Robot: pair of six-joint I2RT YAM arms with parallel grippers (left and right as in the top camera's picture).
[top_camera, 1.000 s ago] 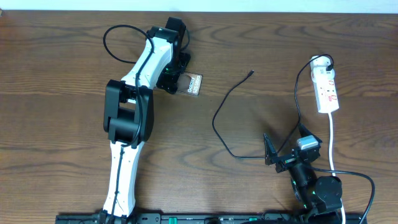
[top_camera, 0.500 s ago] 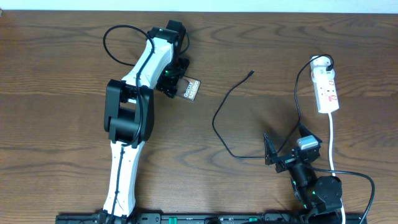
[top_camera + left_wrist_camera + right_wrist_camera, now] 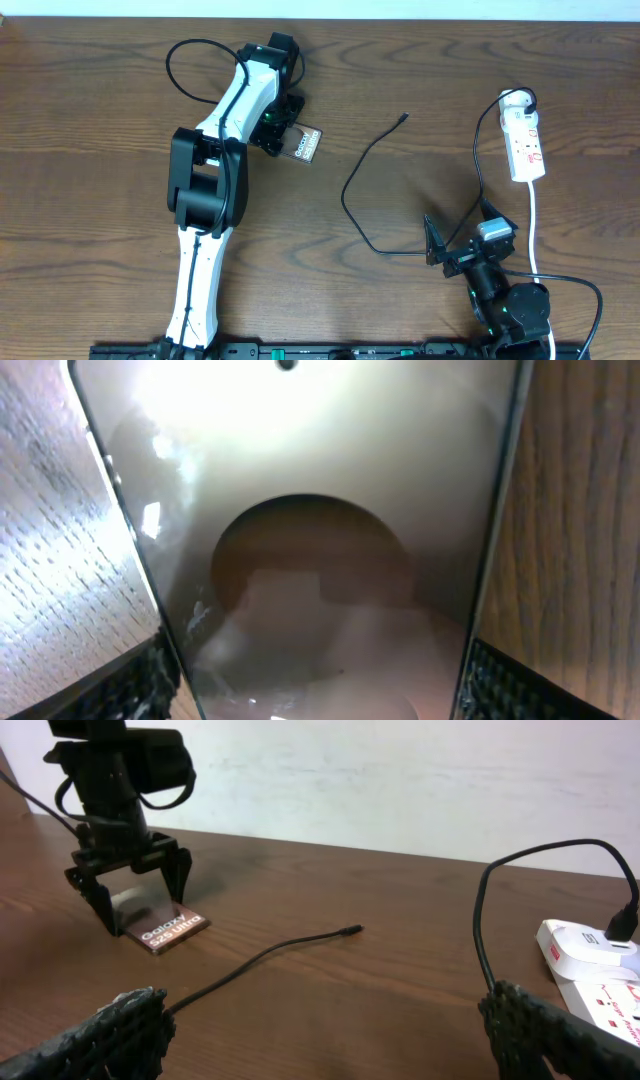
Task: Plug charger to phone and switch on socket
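The grey-silver phone (image 3: 309,144) lies at the back left of the table, lettering up, and shows in the right wrist view (image 3: 168,928) with its far end lifted. My left gripper (image 3: 281,127) is closing on its long edges; the phone's glossy face (image 3: 310,510) fills the left wrist view between the fingers. The charger cable (image 3: 350,180) curls over the middle of the table, its connector tip (image 3: 403,117) lying free (image 3: 352,930), apart from the phone. The white socket (image 3: 526,146) lies at the right (image 3: 590,960). My right gripper (image 3: 455,247) is open and empty (image 3: 320,1020).
The charger's plug (image 3: 520,98) sits in the far end of the socket. The socket's white cord (image 3: 534,235) runs toward the front edge past the right arm's base. A pale wall (image 3: 400,780) stands behind the table.
My left gripper has turned slightly with the phone, which shifted a little toward me and tilted. The right arm, cable and socket have not moved.
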